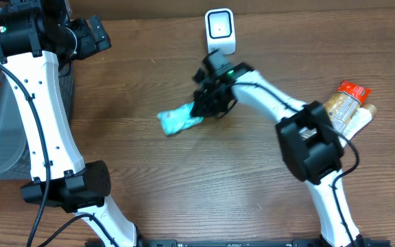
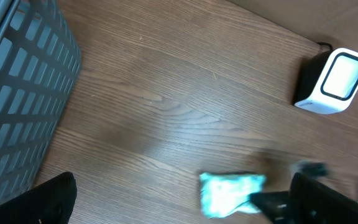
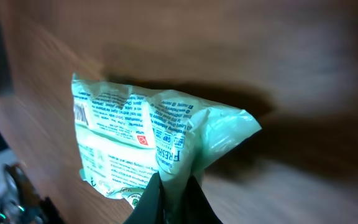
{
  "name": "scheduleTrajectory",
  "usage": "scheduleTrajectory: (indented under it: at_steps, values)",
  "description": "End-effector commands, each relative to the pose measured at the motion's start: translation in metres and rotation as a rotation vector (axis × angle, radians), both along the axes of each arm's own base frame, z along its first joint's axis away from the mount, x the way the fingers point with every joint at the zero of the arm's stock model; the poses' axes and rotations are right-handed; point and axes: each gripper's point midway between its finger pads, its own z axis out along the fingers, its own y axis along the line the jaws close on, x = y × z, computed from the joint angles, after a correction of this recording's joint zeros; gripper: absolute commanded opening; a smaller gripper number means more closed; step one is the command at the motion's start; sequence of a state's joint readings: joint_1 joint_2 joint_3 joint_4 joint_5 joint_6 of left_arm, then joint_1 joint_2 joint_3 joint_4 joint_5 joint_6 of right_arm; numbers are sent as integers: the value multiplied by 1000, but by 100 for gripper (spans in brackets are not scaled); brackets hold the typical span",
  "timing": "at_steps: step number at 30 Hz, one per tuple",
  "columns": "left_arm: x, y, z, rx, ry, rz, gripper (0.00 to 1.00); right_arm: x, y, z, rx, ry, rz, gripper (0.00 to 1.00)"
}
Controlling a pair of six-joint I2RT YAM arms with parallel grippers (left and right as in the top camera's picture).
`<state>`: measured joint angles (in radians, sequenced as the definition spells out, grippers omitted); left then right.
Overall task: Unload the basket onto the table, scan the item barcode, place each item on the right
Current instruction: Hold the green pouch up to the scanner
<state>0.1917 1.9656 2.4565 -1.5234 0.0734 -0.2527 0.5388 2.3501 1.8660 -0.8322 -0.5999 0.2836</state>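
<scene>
Print on the crinkled pale-green plastic packet point(image 3: 143, 144) is mostly too small to read; the right gripper point(image 3: 169, 196) clenches one corner, covering it, near the white box-shaped scanner point(image 1: 220, 31) over the brown wooden table point(image 1: 184, 192). The left gripper point(image 1: 94, 34) hangs spread and empty, partly cropped

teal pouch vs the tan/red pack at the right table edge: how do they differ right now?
Colour: the teal pouch is pale green-blue with print; the tan pack is brown-orange with a red end.
Grip: the right tool is shut on one end of the teal pouch; the tan pack lies untouched.
Place: the teal pouch is mid-table, in front of the scanner; the tan pack sits at the right edge.
Both are soft sealed packets.
</scene>
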Motion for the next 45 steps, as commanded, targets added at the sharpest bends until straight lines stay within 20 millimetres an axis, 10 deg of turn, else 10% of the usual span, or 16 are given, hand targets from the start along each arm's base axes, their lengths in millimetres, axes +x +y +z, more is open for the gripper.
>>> scheduleTrajectory:
  at_steps: [1,5,11,24,31,40,45]
  values:
    - [2,0,5,8,-16,-3,100,40,-27,112,150,-180,-79,4]
    - [2,0,5,7,-16,-2,100,67,-72,160,189,-242,-221,4]
    - [2,0,5,7,-16,-2,100,92,-108,180,247,-313,-262,4]
    - [2,0,5,7,-16,-3,100,39,-148,266,158,-576,-120,4]
    - [2,0,5,7,-16,-2,100,23,-148,274,73,-655,-57,4]
    - [2,0,5,7,-16,-2,100,116,-175,267,-557,-1045,-369,4]
    - [2,0,5,7,-16,-3,100,165,-167,260,-862,-1302,-194,4]
